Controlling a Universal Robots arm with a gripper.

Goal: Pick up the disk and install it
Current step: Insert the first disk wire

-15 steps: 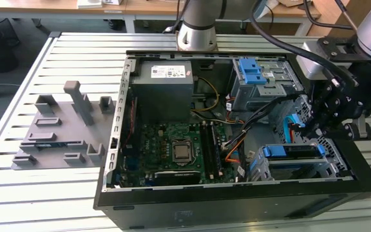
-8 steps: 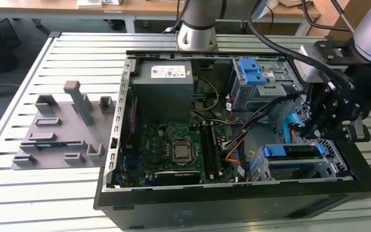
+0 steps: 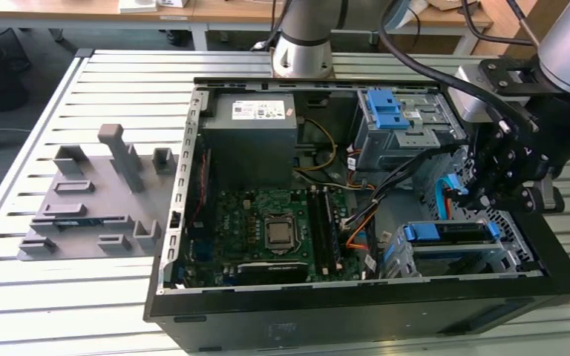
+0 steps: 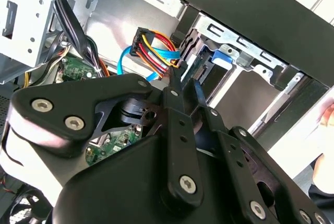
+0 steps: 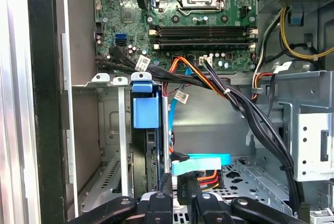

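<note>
Now we have the tool (image 3: 485,194) down inside the open computer case (image 3: 364,311), beside the lower drive cage (image 3: 453,252) near the case's front corner. Its fingers (image 4: 180,85) stand close together with only a thin gap, and we see nothing held between them. The disk (image 5: 148,145) appears to sit on edge in that cage, its blue rail (image 5: 145,110) facing up toward the motherboard (image 5: 198,20); in the exterior view the same blue rail (image 3: 448,231) lies across the cage top. We judge the disk is already slotted in, though whether it is fully home we cannot tell.

To do this step well, we would keep the tool square to the cage walls and press along the slot, not across it. The bundle of coloured cables (image 4: 156,49) runs just beside the fingertips, and the black cables (image 5: 245,109) cross above the cage, so we stay clear of snagging them. A light, straight push suits the plastic rail.
</note>
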